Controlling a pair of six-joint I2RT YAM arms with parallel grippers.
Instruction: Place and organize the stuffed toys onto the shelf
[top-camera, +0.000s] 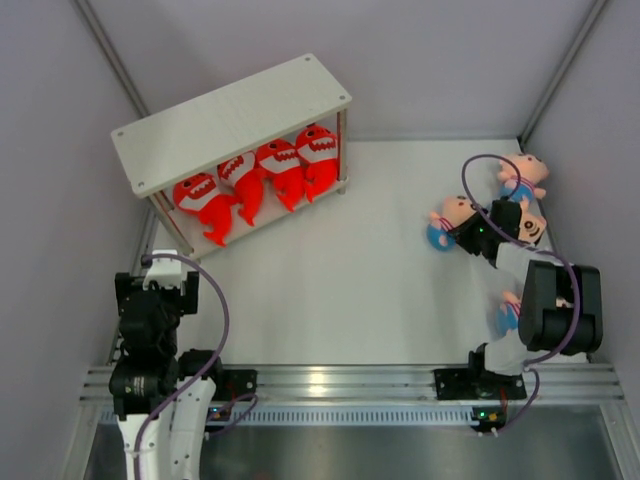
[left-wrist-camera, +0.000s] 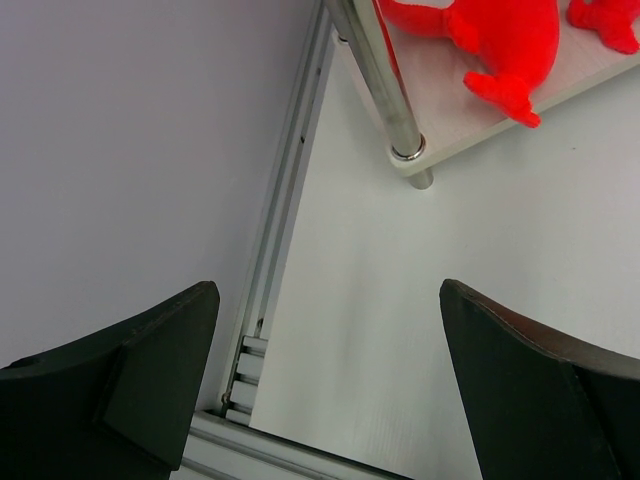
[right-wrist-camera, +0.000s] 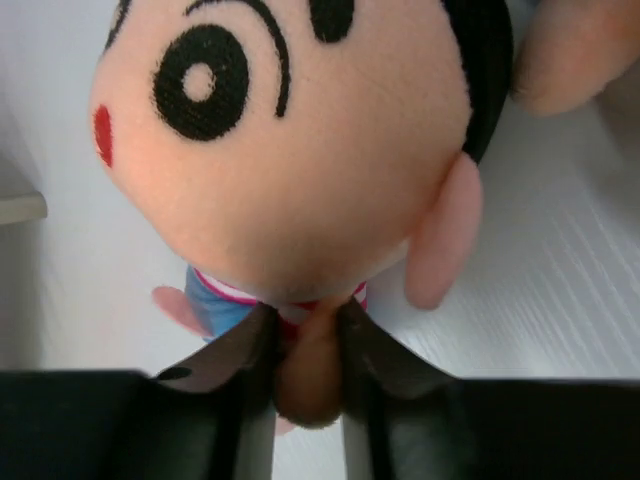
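Pinching: right gripper (right-wrist-camera: 305, 345) closed tight on a limb of one boy doll (right-wrist-camera: 290, 150), far right of the surface (top-camera: 350, 280) | left gripper (left-wrist-camera: 330, 300) spread wide, holding nothing, near a leg of the shelf (top-camera: 230, 110) | four red sharks (top-camera: 262, 180) side by side on its lower tier | other boy dolls (top-camera: 526, 176) lie close around the held one

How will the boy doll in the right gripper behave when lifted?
Probably floppy: the right gripper pinches only one soft limb of the boy doll, which squashes visibly. The oversized head will likely dangle and swing. The plush looks light and grippy, so slipping seems unlikely.
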